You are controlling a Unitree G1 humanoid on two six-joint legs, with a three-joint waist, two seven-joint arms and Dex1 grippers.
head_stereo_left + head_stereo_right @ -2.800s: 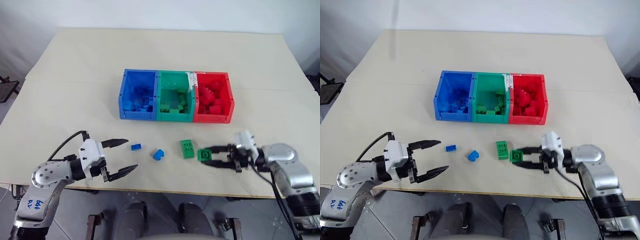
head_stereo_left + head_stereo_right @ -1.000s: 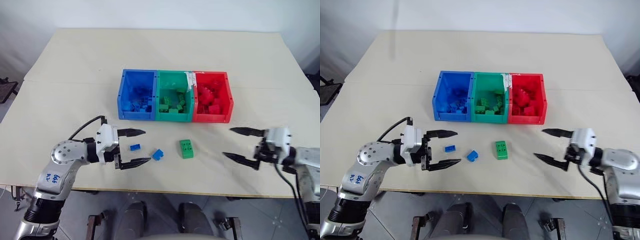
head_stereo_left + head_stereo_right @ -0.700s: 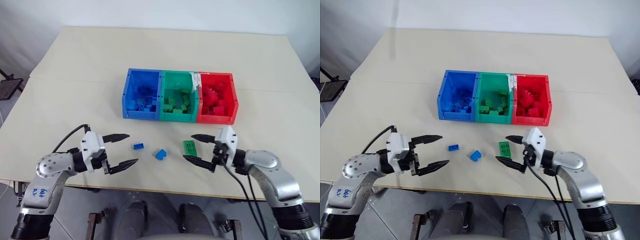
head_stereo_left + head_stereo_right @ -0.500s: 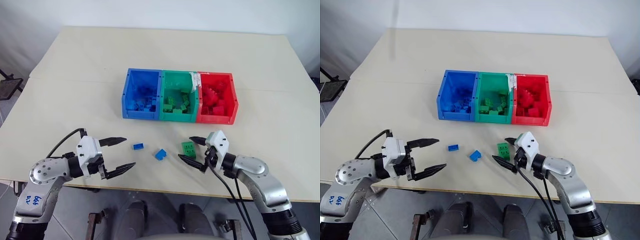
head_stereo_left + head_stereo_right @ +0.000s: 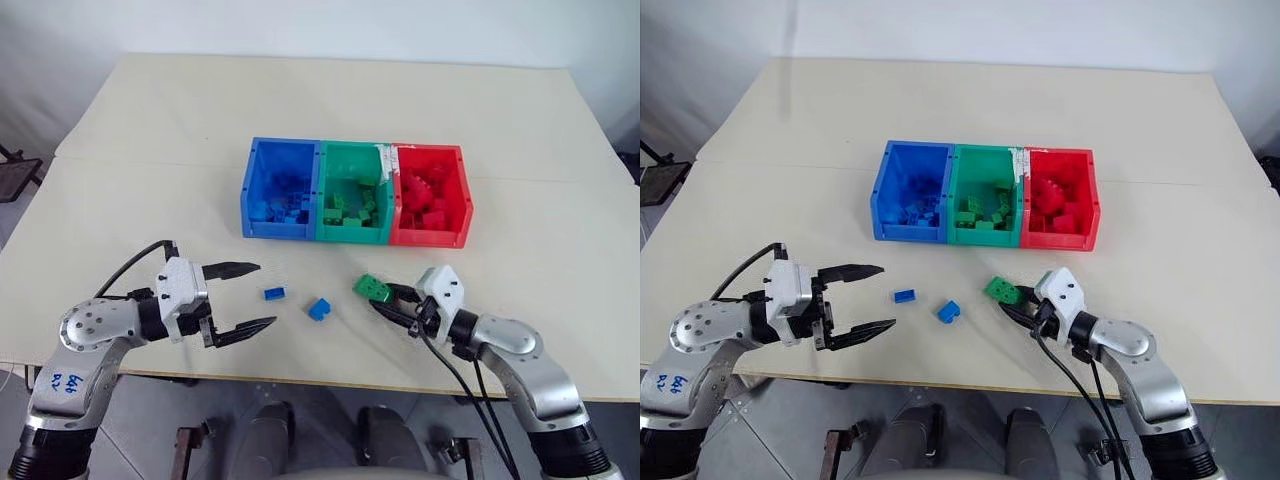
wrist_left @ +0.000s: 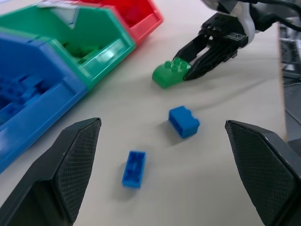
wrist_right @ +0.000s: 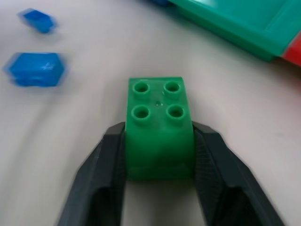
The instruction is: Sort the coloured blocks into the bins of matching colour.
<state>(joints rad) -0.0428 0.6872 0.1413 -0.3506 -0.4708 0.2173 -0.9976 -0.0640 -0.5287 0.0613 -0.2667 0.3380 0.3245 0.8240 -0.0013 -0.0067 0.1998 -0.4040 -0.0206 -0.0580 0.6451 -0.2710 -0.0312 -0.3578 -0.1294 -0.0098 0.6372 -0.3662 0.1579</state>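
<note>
Right gripper (image 7: 160, 155) clamped on green block (image 7: 159, 127) near table (image 5: 150, 130) front edge, before the bins (image 5: 355, 195); left gripper (image 5: 245, 297) spread wide, empty; two blue blocks (image 5: 274, 293) (image 5: 320, 309) lie between the grippers

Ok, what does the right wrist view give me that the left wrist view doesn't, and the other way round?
Right wrist only: the green block's four studs up close, squeezed on both sides by the right claw's fingers. Left wrist only: the insides of the blue and red bins, and the open left claw. Both: the green block, the two loose blue blocks, the green bin and the table.
</note>
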